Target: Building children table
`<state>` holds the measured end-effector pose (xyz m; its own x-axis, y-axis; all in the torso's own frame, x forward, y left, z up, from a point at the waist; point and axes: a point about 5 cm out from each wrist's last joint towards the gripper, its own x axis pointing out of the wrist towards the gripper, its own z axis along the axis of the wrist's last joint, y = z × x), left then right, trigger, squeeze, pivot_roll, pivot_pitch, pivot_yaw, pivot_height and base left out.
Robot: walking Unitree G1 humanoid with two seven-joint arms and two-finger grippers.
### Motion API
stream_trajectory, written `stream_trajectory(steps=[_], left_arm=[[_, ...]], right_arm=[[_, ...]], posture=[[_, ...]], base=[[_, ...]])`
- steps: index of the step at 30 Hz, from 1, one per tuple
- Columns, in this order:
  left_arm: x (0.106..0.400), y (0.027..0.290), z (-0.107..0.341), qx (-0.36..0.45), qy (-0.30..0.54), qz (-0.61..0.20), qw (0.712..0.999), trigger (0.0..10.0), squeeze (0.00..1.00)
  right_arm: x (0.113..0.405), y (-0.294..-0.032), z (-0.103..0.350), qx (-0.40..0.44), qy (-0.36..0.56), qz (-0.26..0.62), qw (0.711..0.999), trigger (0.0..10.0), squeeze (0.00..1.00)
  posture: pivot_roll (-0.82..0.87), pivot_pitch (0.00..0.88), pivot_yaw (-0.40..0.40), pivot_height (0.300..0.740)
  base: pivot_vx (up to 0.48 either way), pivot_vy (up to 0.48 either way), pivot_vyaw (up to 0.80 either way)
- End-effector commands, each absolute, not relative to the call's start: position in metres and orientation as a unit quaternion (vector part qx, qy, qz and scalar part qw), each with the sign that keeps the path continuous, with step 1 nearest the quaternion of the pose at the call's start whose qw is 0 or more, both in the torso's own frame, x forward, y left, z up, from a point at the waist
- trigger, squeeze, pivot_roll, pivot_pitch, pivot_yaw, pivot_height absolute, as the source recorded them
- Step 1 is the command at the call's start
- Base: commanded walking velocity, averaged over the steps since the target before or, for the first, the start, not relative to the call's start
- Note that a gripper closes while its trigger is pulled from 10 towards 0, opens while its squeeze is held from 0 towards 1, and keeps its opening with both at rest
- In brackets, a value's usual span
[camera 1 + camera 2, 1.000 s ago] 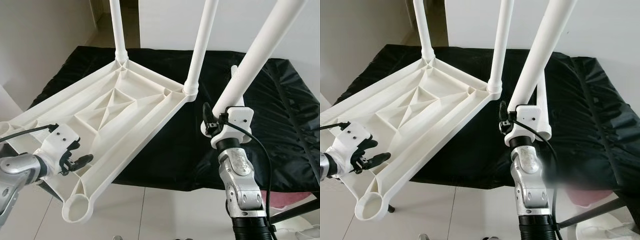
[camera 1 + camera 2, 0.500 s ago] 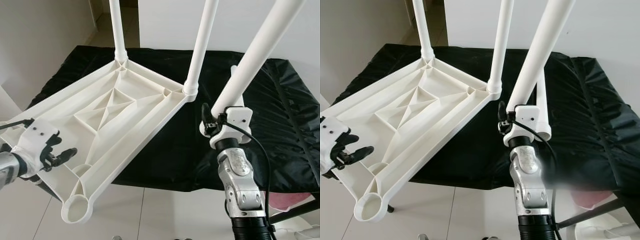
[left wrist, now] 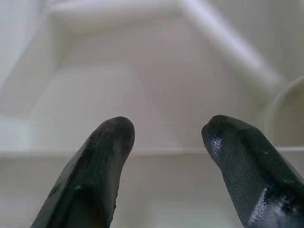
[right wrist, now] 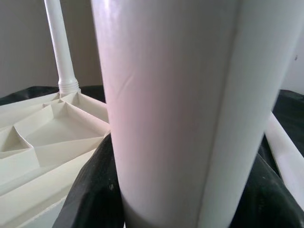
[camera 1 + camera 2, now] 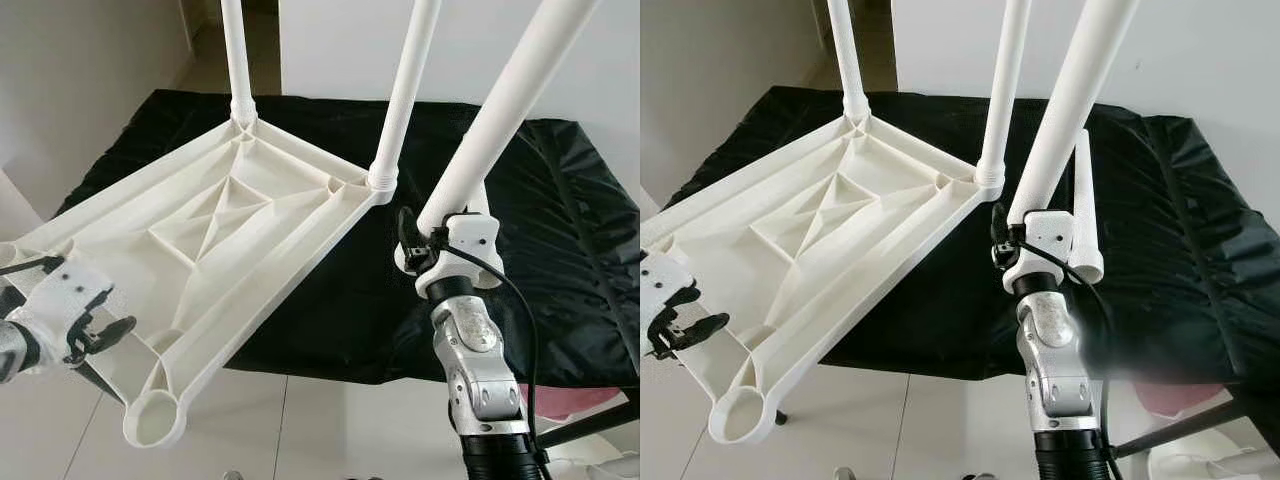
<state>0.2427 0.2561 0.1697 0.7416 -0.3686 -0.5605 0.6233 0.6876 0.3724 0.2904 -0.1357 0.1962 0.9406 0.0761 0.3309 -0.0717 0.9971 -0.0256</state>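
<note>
The white plastic tabletop (image 5: 220, 230) lies upside down, partly on the black cloth and overhanging towards me. Two white legs (image 5: 235, 55) (image 5: 405, 90) stand in its far corner sockets. The near corner socket (image 5: 153, 418) holds nothing. My right gripper (image 5: 432, 240) is shut on a third white leg (image 5: 500, 110), which points up and away, to the right of the tabletop. A fourth leg (image 5: 1083, 200) lies loose on the cloth behind it. My left gripper (image 5: 105, 332) is open beside the tabletop's near left edge, its fingers (image 3: 109, 142) apart with nothing between them.
A black cloth (image 5: 560, 220) covers the work table under the tabletop. White floor tiles (image 5: 330, 430) lie in front of it. A pink object (image 5: 590, 400) and a black stand bar (image 5: 600, 420) sit low on the right. White walls stand to the left and behind.
My left gripper has drawn back to the left, off the tabletop's ribs to its near left edge. The right gripper with its leg has shifted slightly left.
</note>
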Motion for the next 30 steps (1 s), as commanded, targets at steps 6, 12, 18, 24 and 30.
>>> stream_trajectory(steps=[6,12,18,24,30], left_arm=[[0.241,0.214,0.145,0.245,0.243,-0.374,0.861,10.0,0.0],[0.247,0.172,0.141,0.228,0.207,-0.411,0.858,10.0,0.0],[0.252,0.13,0.14,0.204,0.165,-0.437,0.86,10.0,0.0],[0.261,0.136,0.149,0.195,0.149,-0.42,0.874,10.0,0.0],[0.275,0.176,0.179,0.176,0.116,-0.379,0.901,10.0,0.0]], right_arm=[[0.289,-0.134,0.195,0.001,-0.165,0.035,0.986,10.0,0.0],[0.289,-0.135,0.194,0.001,-0.165,0.031,0.986,10.0,0.0],[0.288,-0.132,0.194,0.004,-0.166,0.032,0.986,10.0,0.0],[0.287,-0.133,0.193,0.003,-0.164,0.031,0.986,10.0,0.0],[0.287,-0.134,0.192,0.002,-0.163,0.031,0.986,10.0,0.0]], posture=[[0.04,0.122,0.004,0.74],[0.03,0.121,0.008,0.74],[0.03,0.114,0.018,0.74],[0.03,0.116,0.02,0.74],[0.03,0.104,0.016,0.74]], base=[[0.0,0.0,0.0],[0.0,0.0,0.0],[0.0,0.0,0.0],[0.0,0.0,0.0],[0.0,0.0,0.0]])
